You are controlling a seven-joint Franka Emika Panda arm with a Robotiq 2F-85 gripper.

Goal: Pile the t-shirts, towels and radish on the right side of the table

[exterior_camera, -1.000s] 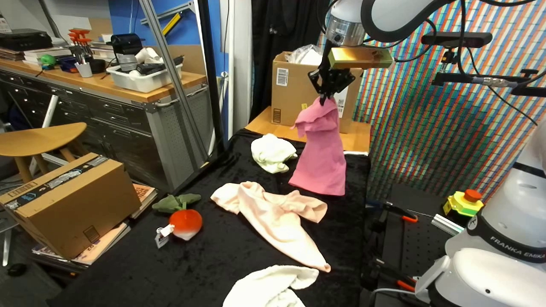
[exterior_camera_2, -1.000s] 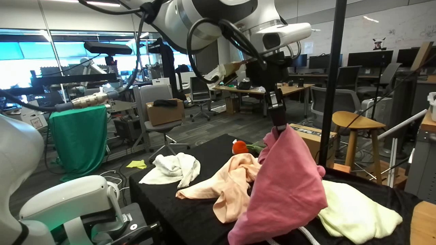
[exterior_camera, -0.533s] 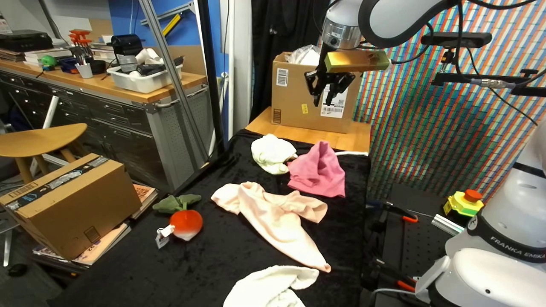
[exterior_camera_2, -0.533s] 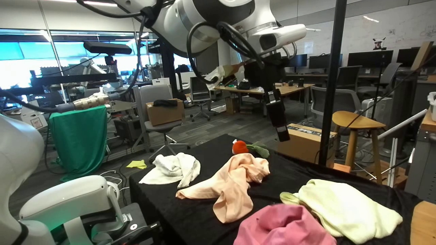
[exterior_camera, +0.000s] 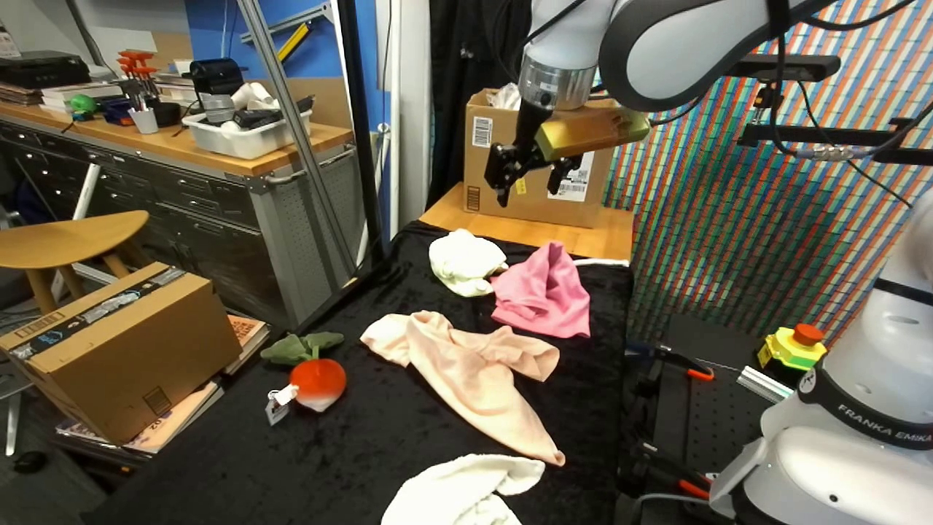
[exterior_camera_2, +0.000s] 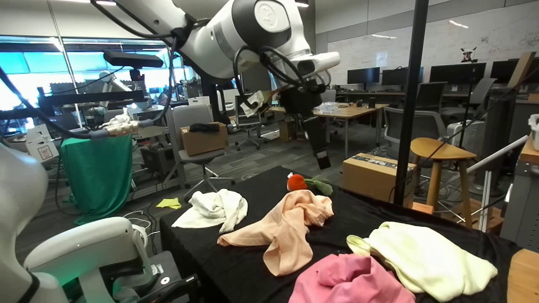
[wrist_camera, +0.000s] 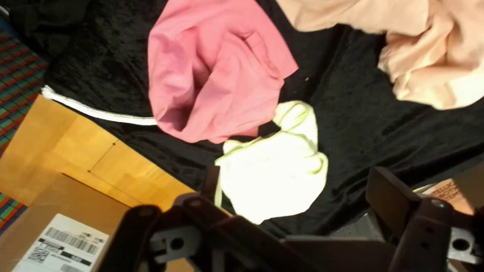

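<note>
My gripper (exterior_camera: 528, 193) hangs in the air above the far end of the black table (exterior_camera: 240, 474), its jaws wide apart and holding nothing. Below it, a pink cloth (exterior_camera: 543, 299) lies crumpled and appears to touch a pale yellow-white cloth (exterior_camera: 466, 262). In the wrist view that pale cloth (wrist_camera: 276, 181) shows beyond the spread fingers (wrist_camera: 389, 196). A peach cloth (exterior_camera_2: 290, 227) is spread over the middle of the table, with a white cloth (exterior_camera_2: 214, 208) past it. The radish (exterior_camera: 318, 380), red with green leaves, rests near a long edge. Which cloths are t-shirts or towels I cannot tell.
A cardboard box (exterior_camera: 510, 160) stands on a wooden surface (exterior_camera: 444, 211) beyond the table's far end. Another cardboard box (exterior_camera: 124, 343) sits beside the table near the radish. A dark upright pole (exterior_camera_2: 410, 105) rises by the table edge. A white cord (wrist_camera: 98, 115) pokes out from the pink cloth.
The gripper has opened and let go of the pink cloth, which dropped into a heap on the table. Since then the arm has moved toward the left of both exterior views, its jaws spreading wider.
</note>
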